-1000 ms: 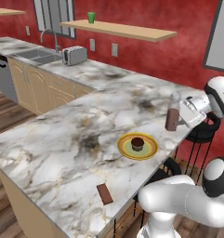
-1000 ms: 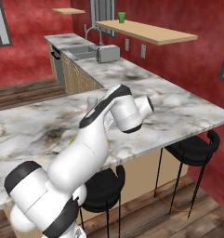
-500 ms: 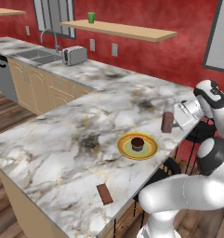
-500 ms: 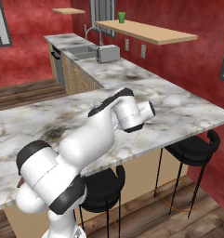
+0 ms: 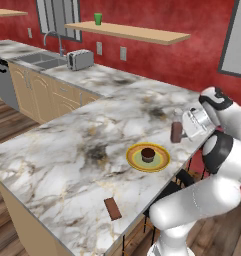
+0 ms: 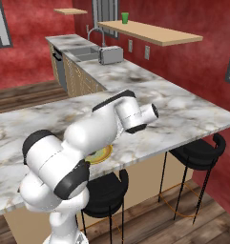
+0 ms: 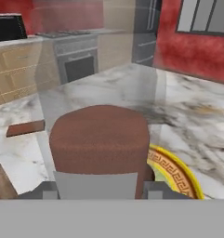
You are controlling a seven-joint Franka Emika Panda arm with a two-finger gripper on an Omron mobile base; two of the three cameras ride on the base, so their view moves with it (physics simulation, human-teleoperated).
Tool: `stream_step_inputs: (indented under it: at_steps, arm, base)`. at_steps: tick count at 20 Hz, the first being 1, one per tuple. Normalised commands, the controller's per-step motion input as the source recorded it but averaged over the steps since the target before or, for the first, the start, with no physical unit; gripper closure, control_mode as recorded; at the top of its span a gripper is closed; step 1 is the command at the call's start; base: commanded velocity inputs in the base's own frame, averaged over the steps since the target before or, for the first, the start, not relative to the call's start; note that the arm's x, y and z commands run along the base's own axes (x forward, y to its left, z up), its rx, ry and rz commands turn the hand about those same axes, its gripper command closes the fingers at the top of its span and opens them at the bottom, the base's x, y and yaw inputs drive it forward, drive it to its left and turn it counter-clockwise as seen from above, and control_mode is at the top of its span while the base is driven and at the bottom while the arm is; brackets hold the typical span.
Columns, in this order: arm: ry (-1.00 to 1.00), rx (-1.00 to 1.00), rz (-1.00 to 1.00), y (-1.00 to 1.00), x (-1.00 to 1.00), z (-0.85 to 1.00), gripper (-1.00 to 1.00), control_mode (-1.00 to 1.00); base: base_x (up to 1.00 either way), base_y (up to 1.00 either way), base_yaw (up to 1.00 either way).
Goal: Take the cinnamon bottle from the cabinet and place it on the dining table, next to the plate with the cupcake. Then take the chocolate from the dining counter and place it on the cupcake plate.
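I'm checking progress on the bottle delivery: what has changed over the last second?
The end effector has carried the cinnamon bottle down and toward the plate, still above the dining table by its edge; its grip on the bottle is unchanged. The plate, cupcake and chocolate have not moved.

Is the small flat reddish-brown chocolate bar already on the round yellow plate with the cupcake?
No: the small flat reddish-brown chocolate bar lies on the white marble counter near its front edge, apart from the round yellow plate with the dark cupcake.
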Motion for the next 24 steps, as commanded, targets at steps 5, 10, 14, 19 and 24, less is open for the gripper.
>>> stream_step_inputs:
  at_steps: [5,10,14,19,24]
  arm:
    - [0.05,0.2,-0.03,-0.13,0.28,-0.24,1.0,-1.0]
    - [0.0,0.07,-0.03,-0.04,0.32,-0.28,1.0,-1.0]
    - [0.0,-0.01,-0.05,0.0,0.39,-0.17,1.0,-1.0]
    - [0.0,-0.05,-0.03,0.0,0.35,-0.23,1.0,-1.0]
    - [0.0,-0.05,-0.02,0.0,0.24,-0.34,1.0,-1.0]
  base:
    - [0.0,0.0,0.0]
    - [0.0,0.0,0.0]
    - [0.0,0.0,0.0]
    - [0.0,0.0,0.0]
    - [0.0,0.0,0.0]
